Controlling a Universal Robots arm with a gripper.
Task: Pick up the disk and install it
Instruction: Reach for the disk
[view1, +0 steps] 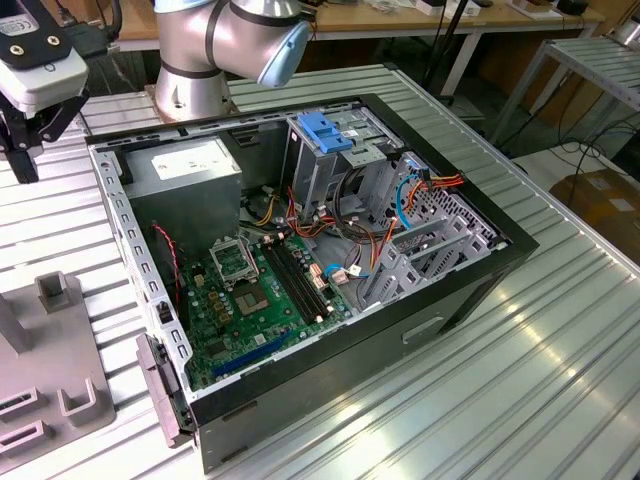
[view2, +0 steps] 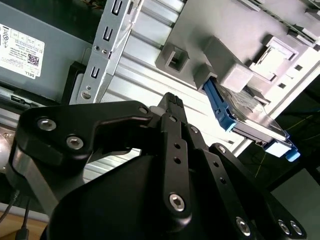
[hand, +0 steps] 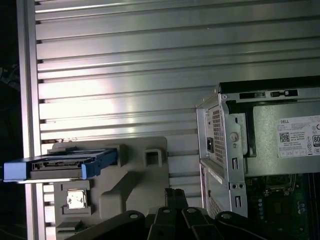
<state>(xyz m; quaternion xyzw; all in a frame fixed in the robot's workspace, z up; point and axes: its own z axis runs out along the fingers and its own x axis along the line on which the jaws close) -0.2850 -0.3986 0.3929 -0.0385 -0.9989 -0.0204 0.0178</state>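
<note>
On the ribbed metal table (hand: 125, 50), the disk (hand: 60, 167) sits on a grey holder (hand: 142, 187), jaws together, white-labelled power supply (hand: 272, 160) nearby.

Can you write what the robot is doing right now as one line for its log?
stage: disk not picked up | disk: sitting in grey holder beside computer case | gripper: apart from disk

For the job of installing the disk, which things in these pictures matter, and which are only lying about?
Belong to the job: disk, on the grey holder; end effector; open computer case.
Only lying about: power supply; motherboard; cardboard box; square chip.
</note>
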